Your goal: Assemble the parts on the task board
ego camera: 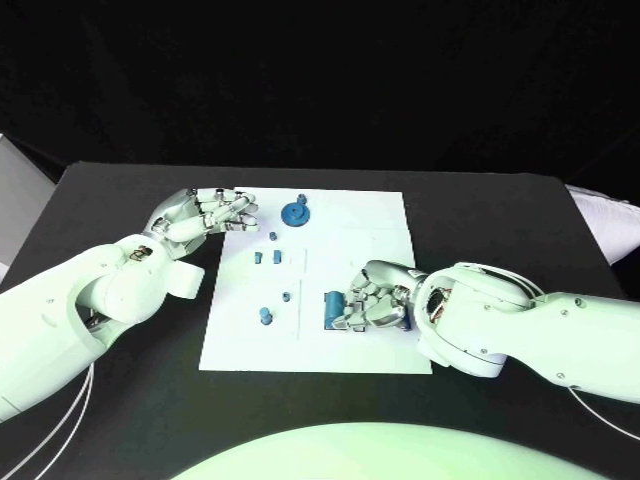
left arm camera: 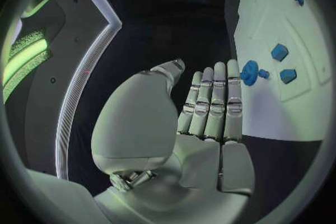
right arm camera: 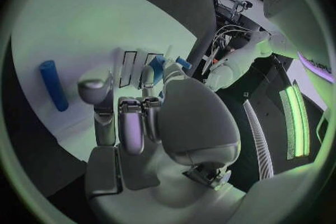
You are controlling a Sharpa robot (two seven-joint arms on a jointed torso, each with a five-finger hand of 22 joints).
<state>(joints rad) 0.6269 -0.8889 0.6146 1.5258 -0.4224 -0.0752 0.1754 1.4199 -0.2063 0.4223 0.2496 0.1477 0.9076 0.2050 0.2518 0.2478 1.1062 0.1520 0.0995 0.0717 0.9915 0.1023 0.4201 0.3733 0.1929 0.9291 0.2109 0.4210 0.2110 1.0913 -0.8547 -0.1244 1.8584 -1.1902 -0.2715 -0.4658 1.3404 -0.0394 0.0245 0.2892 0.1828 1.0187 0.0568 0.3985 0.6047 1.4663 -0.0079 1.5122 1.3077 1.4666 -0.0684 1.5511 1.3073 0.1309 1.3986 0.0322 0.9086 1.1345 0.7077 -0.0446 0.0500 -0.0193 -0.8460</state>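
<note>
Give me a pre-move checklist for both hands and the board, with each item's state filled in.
1. Left hand free: ok, fingers straight and together in its wrist view, holding nothing, at the board's far left corner.
2. Right hand free: cannot tell, fingers curled well above the task board; a grip is hidden.
3. Blue cylinder reachable: ok, lying flat right beside the right hand.
4. Round blue part clear of the left hand: ok, apart from its fingertips.
5. Small blue parts on the board: ok, scattered between the hands.
</note>
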